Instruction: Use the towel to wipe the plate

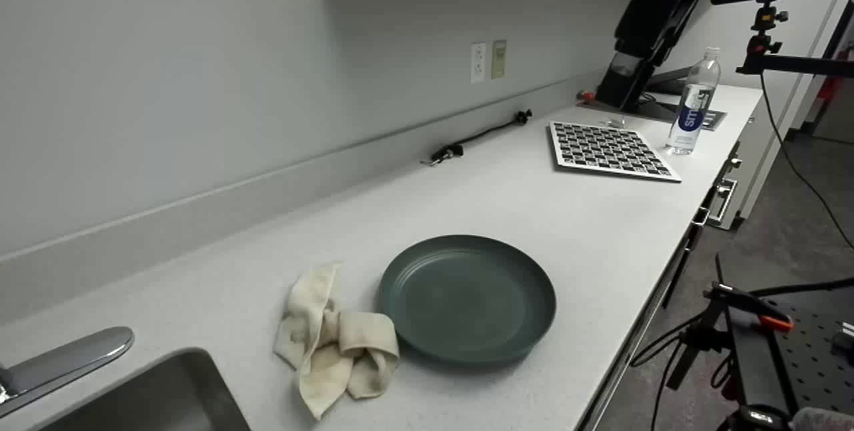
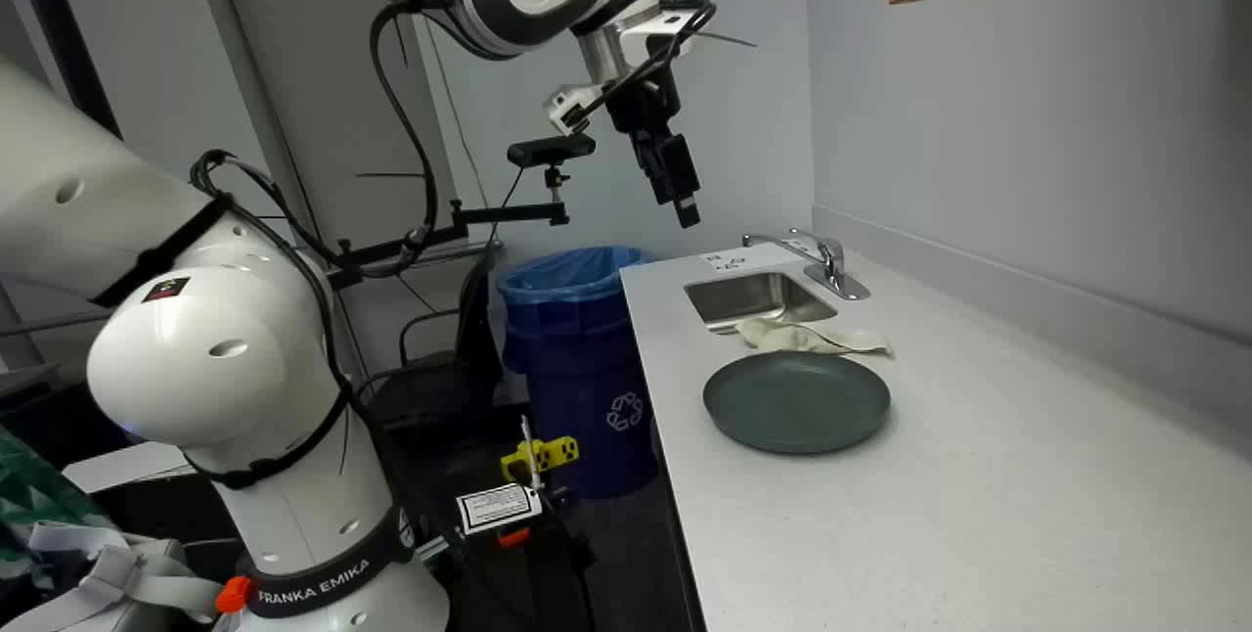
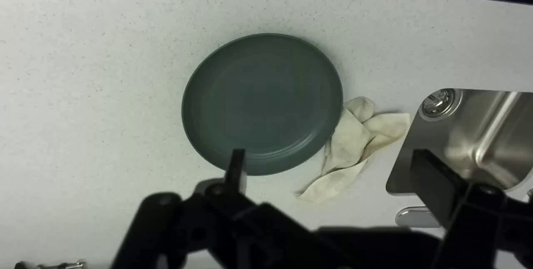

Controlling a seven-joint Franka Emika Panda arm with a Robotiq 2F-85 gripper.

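A pale speckled counter (image 1: 507,197) meets a grey wall (image 1: 167,84). Above it the black two-fingered claw (image 3: 329,152) hangs empty, jaws wide apart, likely to straddle the crumpled cream cloth towel (image 3: 349,144). This lies just beside the round dark-green plate (image 3: 262,104), set toward the sink, probably for a short carry.

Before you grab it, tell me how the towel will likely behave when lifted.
The towel will probably hang limp, judging by its loose, twisted folds. Those raised folds should pinch easily. It may brush the plate on lifting, since it lies right beside the rim.
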